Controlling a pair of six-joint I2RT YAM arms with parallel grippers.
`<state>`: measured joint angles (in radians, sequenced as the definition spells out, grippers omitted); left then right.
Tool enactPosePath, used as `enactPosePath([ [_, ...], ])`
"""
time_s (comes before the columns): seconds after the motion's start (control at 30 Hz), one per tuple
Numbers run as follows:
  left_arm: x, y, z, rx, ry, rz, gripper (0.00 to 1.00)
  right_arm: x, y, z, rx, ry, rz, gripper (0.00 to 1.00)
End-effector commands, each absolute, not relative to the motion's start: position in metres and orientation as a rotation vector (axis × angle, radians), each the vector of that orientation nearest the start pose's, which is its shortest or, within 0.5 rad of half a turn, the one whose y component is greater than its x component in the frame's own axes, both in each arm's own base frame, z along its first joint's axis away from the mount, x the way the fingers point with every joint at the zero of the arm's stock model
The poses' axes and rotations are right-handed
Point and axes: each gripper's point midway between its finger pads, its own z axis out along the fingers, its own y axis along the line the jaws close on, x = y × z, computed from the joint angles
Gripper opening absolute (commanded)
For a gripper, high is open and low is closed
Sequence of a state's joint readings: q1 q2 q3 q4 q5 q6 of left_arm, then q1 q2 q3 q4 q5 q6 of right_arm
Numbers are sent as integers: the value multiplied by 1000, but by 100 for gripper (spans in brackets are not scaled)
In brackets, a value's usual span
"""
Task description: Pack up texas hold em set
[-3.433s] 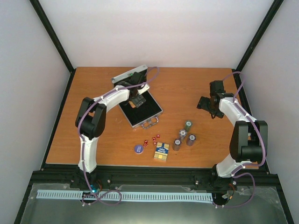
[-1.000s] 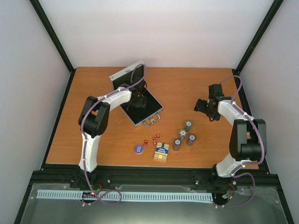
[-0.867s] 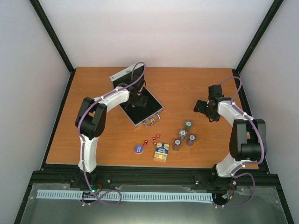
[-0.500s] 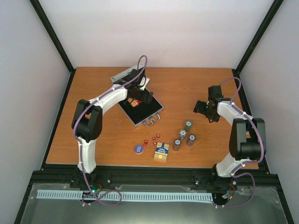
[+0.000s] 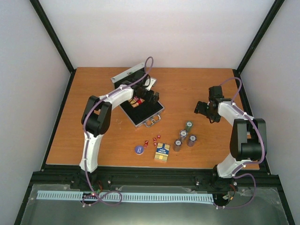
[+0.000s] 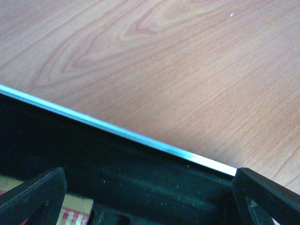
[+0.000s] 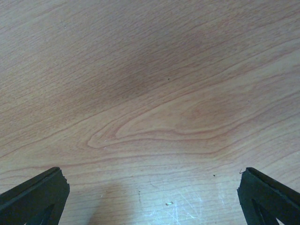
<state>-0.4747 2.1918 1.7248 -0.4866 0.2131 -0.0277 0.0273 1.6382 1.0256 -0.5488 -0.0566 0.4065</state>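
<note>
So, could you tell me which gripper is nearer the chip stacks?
Right. The right gripper hovers just beyond the chip stacks; the left gripper is over the open case.

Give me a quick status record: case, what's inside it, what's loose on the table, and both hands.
case: open
inside case: red card box
loose on table: blue-yellow card box, blue disc, red dice, grey chip stacks
left hand: open, over the case's edge, holding nothing
right hand: open, over bare table, holding nothing
</note>
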Motion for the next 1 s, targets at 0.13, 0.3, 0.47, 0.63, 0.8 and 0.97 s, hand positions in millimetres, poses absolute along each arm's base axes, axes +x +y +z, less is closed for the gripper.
enactPosePath([
  [0.13,506,-297,91,649,2381,-459,100,371,14,57,499,2697,167,100],
  [0.3,500,-286,72,650,2475,-390,100,371,14,56,500,2704,173,100],
  [0.47,487,-268,50,656,2552,-321,100,369,14,56,502,2701,171,100],
  [0.63,480,-250,34,654,2608,-225,100,367,15,56,504,2704,175,100],
  [0.8,477,-251,39,661,2594,-244,100,365,15,58,500,2692,176,100],
  [0.97,484,-262,66,677,2542,-303,100,366,19,60,491,2684,210,100],
])
